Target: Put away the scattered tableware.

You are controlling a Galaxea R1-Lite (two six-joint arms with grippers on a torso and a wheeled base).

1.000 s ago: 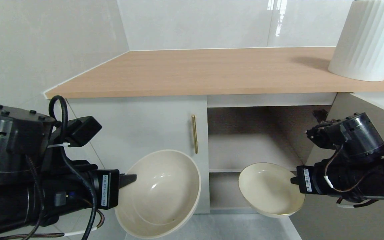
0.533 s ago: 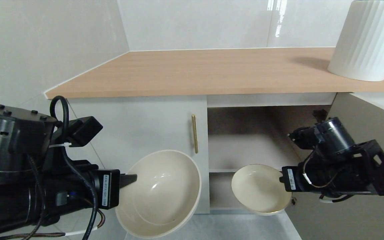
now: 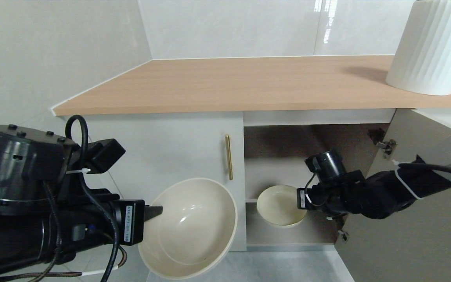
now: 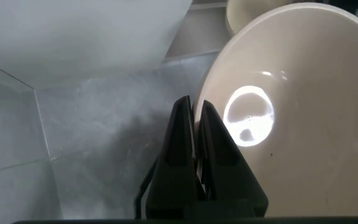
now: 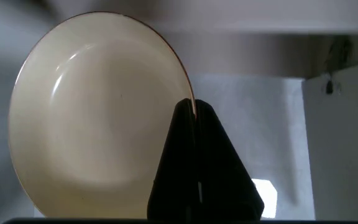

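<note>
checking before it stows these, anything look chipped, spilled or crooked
Nothing damaged or spilled. Both are empty and held tilted by the rim: the large cream bowl before the closed grey cabinet door, the small cream bowl at the open cabinet.

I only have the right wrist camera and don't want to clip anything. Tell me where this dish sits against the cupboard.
Observer: In the head view the small dish, pinched by the right gripper, hangs in the open right half of the cupboard. It overlaps the front edge of the shelf.
Operator: Report the other arm.
Observer: The left gripper is shut on the rim of a large bowl. It holds the bowl in front of the closed left door, just under the brass handle.
Operator: Check the right door.
Observer: The right door stands wide open, off to the right of the arm.
</note>
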